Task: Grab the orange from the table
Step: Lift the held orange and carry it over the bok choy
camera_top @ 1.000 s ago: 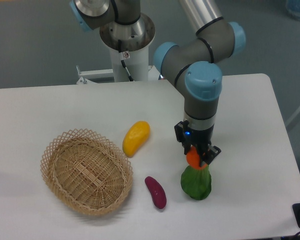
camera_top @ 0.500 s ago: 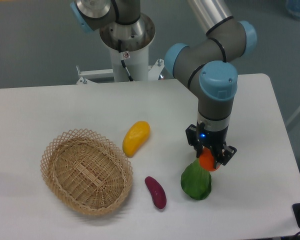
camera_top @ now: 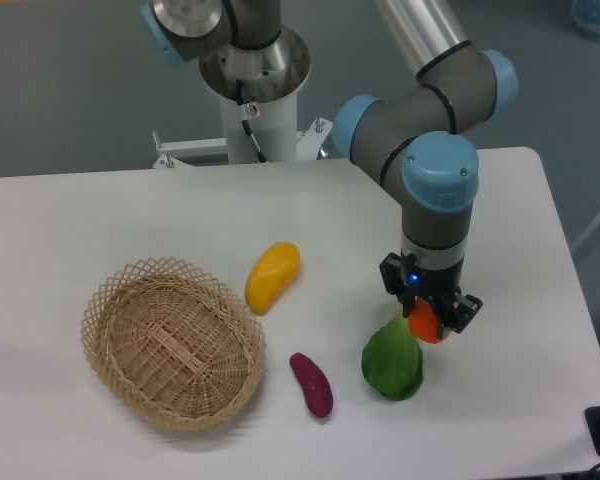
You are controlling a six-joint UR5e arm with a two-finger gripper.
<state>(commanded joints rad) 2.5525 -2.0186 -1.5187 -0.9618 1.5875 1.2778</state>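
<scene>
The orange is a small bright-orange ball held between the black fingers of my gripper, which is shut on it. It is just right of and slightly above the green vegetable, close to it, over the right part of the white table. Whether the orange touches the tabletop cannot be told; much of it is hidden by the fingers.
A woven wicker basket stands at the left front. An elongated yellow-orange fruit lies mid-table, and a purple vegetable lies near the front. The arm's base column rises behind the table.
My gripper has carried the orange to the right, from above the green vegetable's top to its right side, and slightly lower in the frame.
</scene>
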